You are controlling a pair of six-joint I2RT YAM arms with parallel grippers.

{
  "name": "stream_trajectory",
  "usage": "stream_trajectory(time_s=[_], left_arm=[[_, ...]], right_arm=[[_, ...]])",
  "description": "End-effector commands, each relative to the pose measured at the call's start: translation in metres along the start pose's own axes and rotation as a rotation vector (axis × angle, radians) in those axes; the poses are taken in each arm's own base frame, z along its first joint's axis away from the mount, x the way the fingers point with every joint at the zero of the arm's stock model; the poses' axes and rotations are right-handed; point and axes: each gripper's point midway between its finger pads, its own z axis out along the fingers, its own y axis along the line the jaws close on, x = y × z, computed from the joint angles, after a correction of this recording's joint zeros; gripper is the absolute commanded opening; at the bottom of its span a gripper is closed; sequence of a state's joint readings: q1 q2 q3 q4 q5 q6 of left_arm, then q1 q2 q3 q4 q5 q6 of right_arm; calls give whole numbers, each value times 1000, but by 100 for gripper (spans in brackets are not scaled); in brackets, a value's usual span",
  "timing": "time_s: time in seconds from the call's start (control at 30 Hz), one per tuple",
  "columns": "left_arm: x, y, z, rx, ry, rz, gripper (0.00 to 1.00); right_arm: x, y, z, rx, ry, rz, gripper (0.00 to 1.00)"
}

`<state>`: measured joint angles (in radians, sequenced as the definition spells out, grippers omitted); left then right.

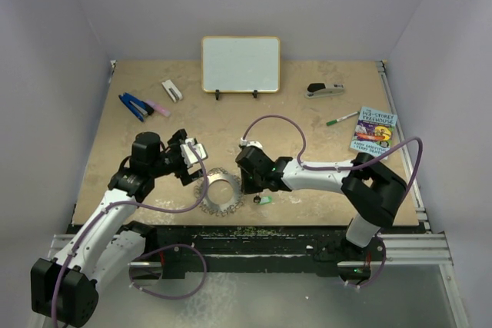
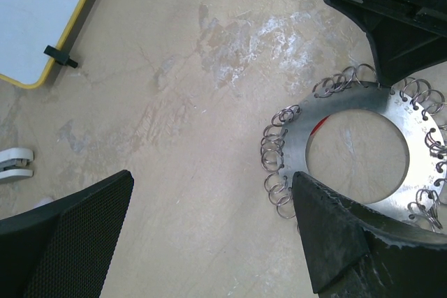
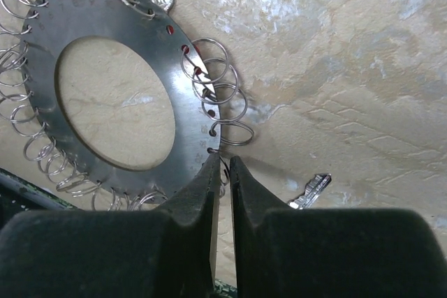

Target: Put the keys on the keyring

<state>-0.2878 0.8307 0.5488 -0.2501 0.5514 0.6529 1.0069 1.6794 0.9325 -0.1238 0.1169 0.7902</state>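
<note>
Keyring point(image 1: 220, 192) on table point(image 1: 307, 124) near front edge; key point(image 1: 264, 200) just right (whiteboard point(image 1: 241, 64) well behind).

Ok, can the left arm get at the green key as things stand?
Probably not: the green key lies beyond the keyring, and the right gripper at the ring's edge blocks the way.

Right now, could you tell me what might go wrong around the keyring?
1. The right tool, nearly closed at the keyring rim, may snag one of the loops and drag the ring.
2. The green key lies loose beside that tool; a sweep could knock it away.
3. The open left tool hovers close by the ring's other side, so the tools could collide.
</note>
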Motion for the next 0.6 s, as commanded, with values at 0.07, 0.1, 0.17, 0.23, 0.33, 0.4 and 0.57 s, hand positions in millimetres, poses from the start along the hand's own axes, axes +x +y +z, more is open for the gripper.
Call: stream_trajectory(time_s=[0.07,0.1,0.17,0.23,0.33,0.4,0.57], left_arm=[[-12,2,-1,-2,-55,2,98],[-12,2,-1,-2,-56,2,98],[-13,2,-1,-3,-59,1,98],[-13,1,-1,-3,-60,0,98],[-13,1,-2,-3,-61,1,98],[-13,1,-2,-4,-62,0,98],[-13,1,-2,-7,-67,-3,98]], right_arm=[[3,2,0,-24,-5,18,8],[3,3,-1,-26,-4,21,8],[3,4,-3,-33,-5,24,8],[2,6,-5,-43,-11,28,9],[0,10,-9,-64,-19,37,11],[0,13,-11,-82,-19,42,12],[5,20,-7,-134,-6,53,14]])
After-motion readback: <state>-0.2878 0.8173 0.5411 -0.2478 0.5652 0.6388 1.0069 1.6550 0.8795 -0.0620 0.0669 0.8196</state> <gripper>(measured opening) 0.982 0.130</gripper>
